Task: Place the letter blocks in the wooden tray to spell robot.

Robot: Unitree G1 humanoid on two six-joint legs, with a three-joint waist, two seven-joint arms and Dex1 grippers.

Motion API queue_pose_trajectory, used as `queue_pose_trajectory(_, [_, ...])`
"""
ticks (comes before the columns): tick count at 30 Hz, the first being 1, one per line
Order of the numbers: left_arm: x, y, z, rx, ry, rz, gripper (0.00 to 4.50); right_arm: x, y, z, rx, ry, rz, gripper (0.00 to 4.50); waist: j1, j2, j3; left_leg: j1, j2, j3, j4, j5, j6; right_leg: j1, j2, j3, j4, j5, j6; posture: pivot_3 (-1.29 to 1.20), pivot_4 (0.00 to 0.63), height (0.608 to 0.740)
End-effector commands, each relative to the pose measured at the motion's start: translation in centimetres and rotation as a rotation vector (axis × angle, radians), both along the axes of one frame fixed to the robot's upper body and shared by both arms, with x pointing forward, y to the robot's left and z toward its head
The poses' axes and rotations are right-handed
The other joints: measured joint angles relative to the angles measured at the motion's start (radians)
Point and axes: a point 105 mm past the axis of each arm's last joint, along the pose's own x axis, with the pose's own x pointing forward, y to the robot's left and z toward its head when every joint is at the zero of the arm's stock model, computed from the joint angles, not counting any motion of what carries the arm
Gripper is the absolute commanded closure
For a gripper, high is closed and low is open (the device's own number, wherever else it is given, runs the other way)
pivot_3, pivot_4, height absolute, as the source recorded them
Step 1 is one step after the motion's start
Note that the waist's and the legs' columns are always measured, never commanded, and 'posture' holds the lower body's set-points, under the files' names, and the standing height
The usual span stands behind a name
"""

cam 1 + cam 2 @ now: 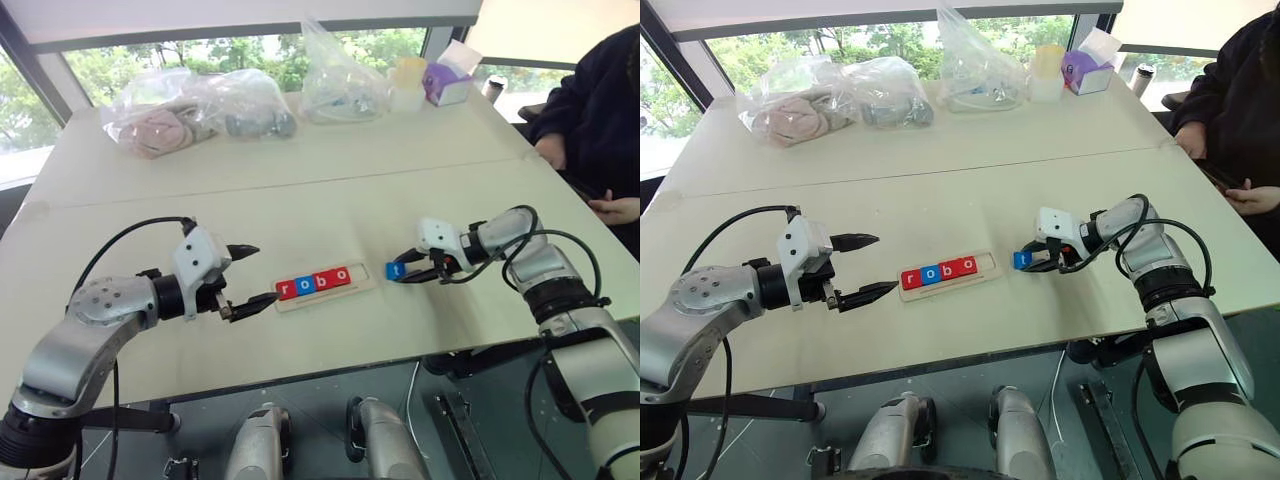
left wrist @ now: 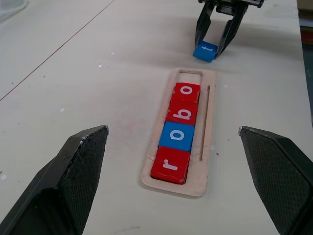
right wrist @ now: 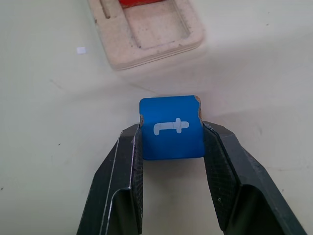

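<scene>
wooden tray (image 1: 325, 286) lies near the table's (image 1: 300, 190) front edge, holding four letter blocks (image 1: 314, 283) r, o, b, o, with its end slot by the right arm bare. right gripper (image 3: 171, 142) fingers pinch the blue t block (image 3: 171, 128) above the table just beside that end. left gripper (image 1: 252, 274) fingers spread wide, holding nothing, off the tray's other end.
</scene>
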Motion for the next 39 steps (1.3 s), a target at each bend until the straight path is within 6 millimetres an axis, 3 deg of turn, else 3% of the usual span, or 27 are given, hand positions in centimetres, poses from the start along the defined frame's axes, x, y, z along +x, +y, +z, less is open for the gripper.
queue_pose_trajectory(1, [-0.6, 0.2, 0.5, 0.024, -0.026, -0.018, 0.00, 0.3, 1.6, 3.5, 0.043, -0.089, 0.067, 3.36, -0.001, 0.000, 0.000, 0.000, 0.000, 0.000, 0.000, 0.000, 0.000, 0.000, 0.000, 0.000, 0.000, 0.000, 0.000, 0.00, 0.150, 0.725])
queue_pose_trajectory(6, [-0.7, 0.5, 0.3, 0.051, -0.024, -0.029, 0.00, -0.2, 3.6, 4.6, 0.058, -0.108, 0.144, 3.36, 0.000, 0.000, 0.000, 0.000, 0.002, 0.001, 0.000, 0.000, 0.000, -0.001, 0.000, 0.000, 0.001, 0.000, 0.000, 0.00, 0.150, 0.725])
queue_pose_trajectory(14, [-0.5, 0.6, 0.6, 0.051, -0.038, -0.028, 0.00, -0.3, 5.3, 3.8, 0.050, -0.105, 0.190, 3.36, 0.002, 0.000, 0.000, 0.000, 0.002, 0.002, 0.000, 0.000, 0.000, -0.001, 0.000, 0.000, 0.000, 0.000, 0.000, 0.00, 0.150, 0.725])
queue_pose_trajectory(39, [-0.5, 0.0, 0.8, 0.025, -0.054, -0.008, 0.00, 0.2, 6.4, 2.3, 0.021, -0.092, 0.217, 3.36, 0.000, 0.000, 0.000, 0.001, 0.002, 0.002, 0.000, 0.000, 0.000, -0.001, 0.000, 0.000, 0.001, 0.000, 0.000, 0.00, 0.150, 0.725])
